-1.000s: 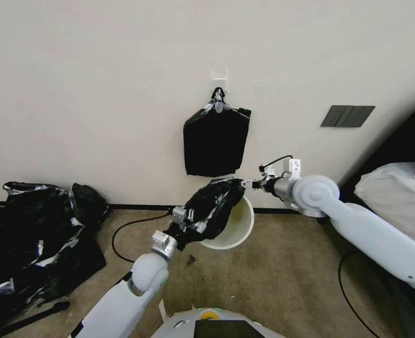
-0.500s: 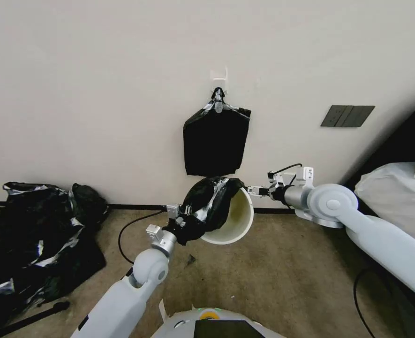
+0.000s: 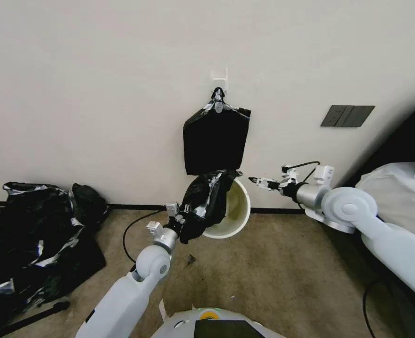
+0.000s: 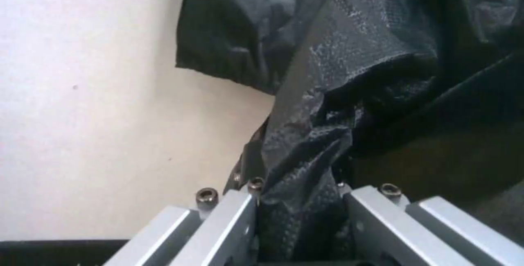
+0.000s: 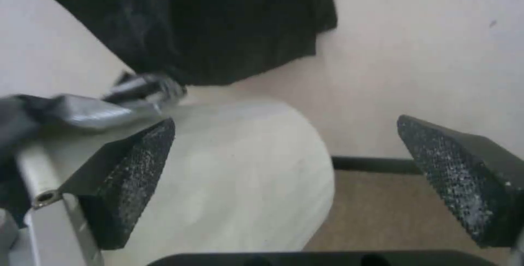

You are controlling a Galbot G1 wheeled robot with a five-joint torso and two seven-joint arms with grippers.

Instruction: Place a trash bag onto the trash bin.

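Note:
The cream-white trash bin [image 3: 230,213] is tilted by the wall, its mouth turned toward me. The glossy black trash bag [image 3: 202,202] is bunched over the bin's left rim and side. My left gripper [image 3: 181,219] is shut on the bag's lower folds. In the left wrist view the black trash bag [image 4: 349,94] is pinched in the left gripper [image 4: 300,221]. My right gripper [image 3: 259,180] hovers open, just right of the rim, with nothing in it. In the right wrist view the pads [image 5: 136,167] of the right gripper [image 5: 284,125] stand wide apart over the trash bin [image 5: 245,176].
A flat black bundle [image 3: 215,141] hangs from a clip on the wall just above the bin. A big heap of black plastic [image 3: 33,239] lies on the left floor. A cable [image 3: 130,230] loops near the left arm. White bedding [image 3: 395,192] is at right.
My right gripper has drawn back to the right. The left arm has shifted bag and bin slightly up toward the wall.

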